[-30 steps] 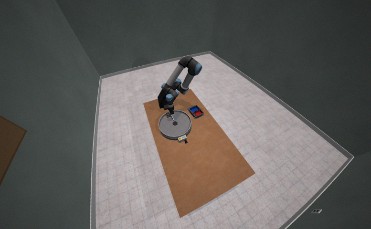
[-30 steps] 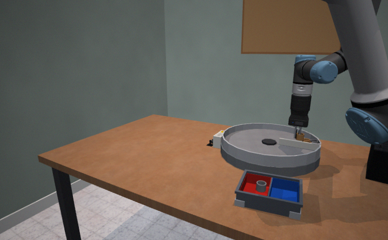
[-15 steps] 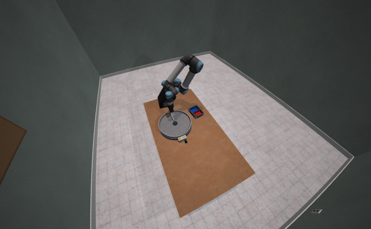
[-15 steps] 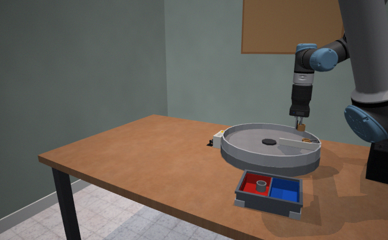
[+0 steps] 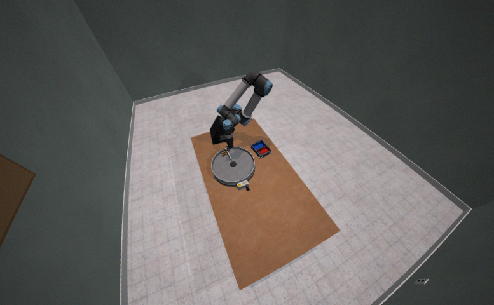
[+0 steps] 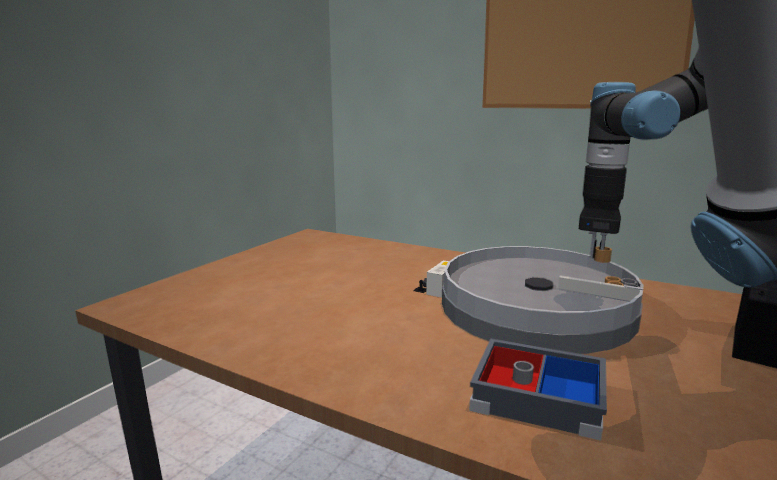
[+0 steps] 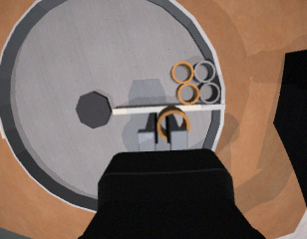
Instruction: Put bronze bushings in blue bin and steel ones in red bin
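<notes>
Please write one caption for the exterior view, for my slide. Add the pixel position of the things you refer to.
Pincer (image 6: 600, 254) (image 7: 160, 121) lifts a bronze bushing (image 6: 603, 255) (image 7: 187, 124) above the turntable (image 5: 222, 171) (image 6: 493, 309) (image 7: 54, 65); one steel bushing (image 6: 522, 372) stands in the red bin (image 5: 265, 150) (image 6: 498, 375).

A: Exterior view, positions on the table (image 5: 280, 211) (image 6: 291, 297) (image 7: 263, 30)?

B: Turntable (image 5: 238, 173) (image 6: 487, 270) (image 7: 69, 60) right of middle; control box (image 5: 243, 184) (image 6: 437, 280) at its left side; arm base (image 5: 215, 132) (image 6: 755, 333) (image 7: 298, 115) farther right. Divided tray (image 5: 267, 154) (image 6: 529, 407) on the near side

A: Tray contents?

B: One bushing (image 5: 259, 151) (image 6: 522, 372) in the left compartment (image 5: 265, 150) (image 6: 496, 374)

A: On the turntable?

B: Hub (image 5: 233, 164) (image 6: 538, 283) (image 7: 94, 110) at centre, barrier (image 5: 229, 155) (image 6: 594, 287) (image 7: 144, 110) running thence to the right rim. Four bushings (image 5: 224, 152) (image 6: 613, 279) (image 7: 188, 103) clustered beyond the barrier, by that rim. Another, the raised bushing (image 6: 602, 255) (image 7: 187, 124), above the turntable's far right part
</notes>
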